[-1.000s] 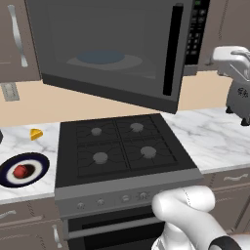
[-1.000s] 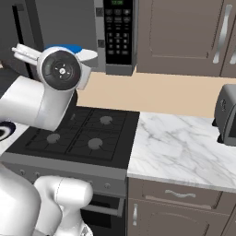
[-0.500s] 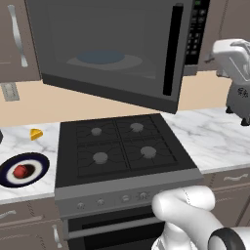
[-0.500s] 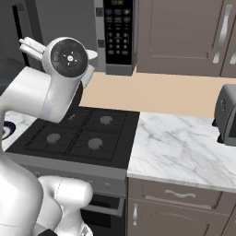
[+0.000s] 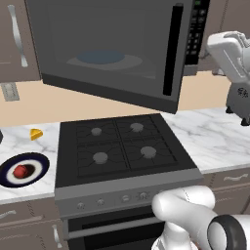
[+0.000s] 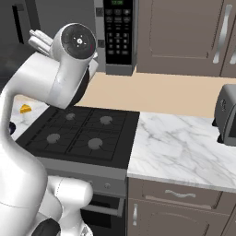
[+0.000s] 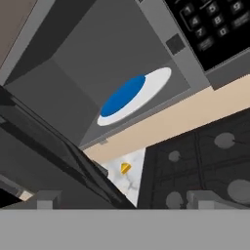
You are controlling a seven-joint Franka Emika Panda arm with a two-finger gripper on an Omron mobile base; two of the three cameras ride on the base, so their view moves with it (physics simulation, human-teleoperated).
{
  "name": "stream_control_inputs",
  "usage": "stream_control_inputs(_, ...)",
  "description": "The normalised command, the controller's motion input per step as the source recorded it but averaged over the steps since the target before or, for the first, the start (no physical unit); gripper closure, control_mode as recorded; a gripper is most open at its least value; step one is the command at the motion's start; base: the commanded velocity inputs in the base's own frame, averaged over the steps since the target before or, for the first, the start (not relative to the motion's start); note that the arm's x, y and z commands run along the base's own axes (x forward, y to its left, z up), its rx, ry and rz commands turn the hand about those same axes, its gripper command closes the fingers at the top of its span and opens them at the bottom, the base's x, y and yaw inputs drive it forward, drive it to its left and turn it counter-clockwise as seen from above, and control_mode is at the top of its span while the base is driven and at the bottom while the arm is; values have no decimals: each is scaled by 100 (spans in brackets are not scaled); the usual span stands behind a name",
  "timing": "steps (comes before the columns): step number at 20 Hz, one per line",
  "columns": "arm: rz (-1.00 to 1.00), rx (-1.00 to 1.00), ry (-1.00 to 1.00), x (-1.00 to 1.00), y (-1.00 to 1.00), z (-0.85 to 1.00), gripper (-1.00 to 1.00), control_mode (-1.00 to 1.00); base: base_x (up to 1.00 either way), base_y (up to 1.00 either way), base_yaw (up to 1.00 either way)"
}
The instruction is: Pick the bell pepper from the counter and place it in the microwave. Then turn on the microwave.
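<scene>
The bell pepper (image 5: 20, 171) is a small red lump on a dark-rimmed plate (image 5: 39, 163) on the counter (image 5: 215, 136) left of the stove. Above the stove hangs the microwave (image 5: 112, 53) with its door swung open. The hand view looks into its cavity at the white turntable (image 7: 132, 95) with a blue plate on it, with the keypad (image 7: 215, 24) to the right. My gripper (image 7: 124, 202) is open and empty, raised in front of the cavity; its fingertips (image 7: 49, 200) rise at the bottom of the hand view. The arm (image 6: 69, 69) stands tall at the left of the right base view.
A black four-burner stovetop (image 5: 122, 146) lies under the microwave. A yellow wedge (image 5: 35, 133) sits on the counter behind the plate. A toaster (image 6: 228, 115) stands at the right end of the counter. The open door (image 7: 49, 156) juts out at the left of the hand view.
The arm has lifted higher and swung a little right in the right base view. The gripper stays open. Pepper, plate and microwave door are where they were.
</scene>
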Motion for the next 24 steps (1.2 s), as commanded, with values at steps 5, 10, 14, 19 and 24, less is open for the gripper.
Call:
stream_control_inputs(5, 0, 5, 0, 20, 11, -11, -100, -100, 0, 0, 0)
stream_control_inputs(10, 0, 18, -4, 11, 3, -9, -100, -100, 0, 0, 0)
stream_control_inputs(14, 0, 28, -2, 7, 0, -5, -100, -100, 0, 0, 0)
stream_control_inputs(19, -1, 14, -4, 11, 10, -5, -100, -100, 0, 0, 0)
stream_control_inputs(24, 0, 7, -2, 12, 12, -3, -100, -100, 0, 0, 0)
